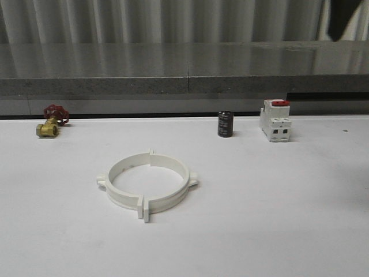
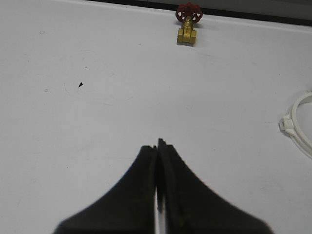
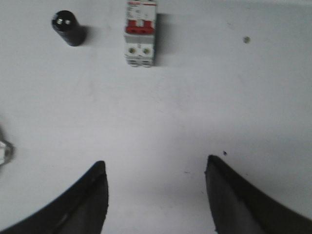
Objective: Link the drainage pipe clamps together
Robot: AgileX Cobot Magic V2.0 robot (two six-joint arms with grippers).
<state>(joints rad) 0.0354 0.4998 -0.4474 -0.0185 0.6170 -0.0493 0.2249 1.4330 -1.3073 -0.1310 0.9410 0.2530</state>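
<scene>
The two white drainage pipe clamps point(image 1: 148, 184) lie together as one ring in the middle of the white table, their end tabs meeting at the front and at the back. An arc of that ring with a side lug point(image 2: 298, 127) shows in the left wrist view, off to one side of my left gripper point(image 2: 157, 145), which is shut with nothing between its black fingers. My right gripper point(image 3: 155, 166) hovers over bare table, open and empty. A bit of the clamp's lug point(image 3: 4, 152) sits at the picture's edge in the right wrist view.
A brass valve with a red handwheel point(image 1: 51, 122) stands at the back left. A black cylinder point(image 1: 225, 124) and a white breaker with a red top point(image 1: 275, 120) stand at the back right. A grey ledge point(image 1: 184, 86) runs behind the table.
</scene>
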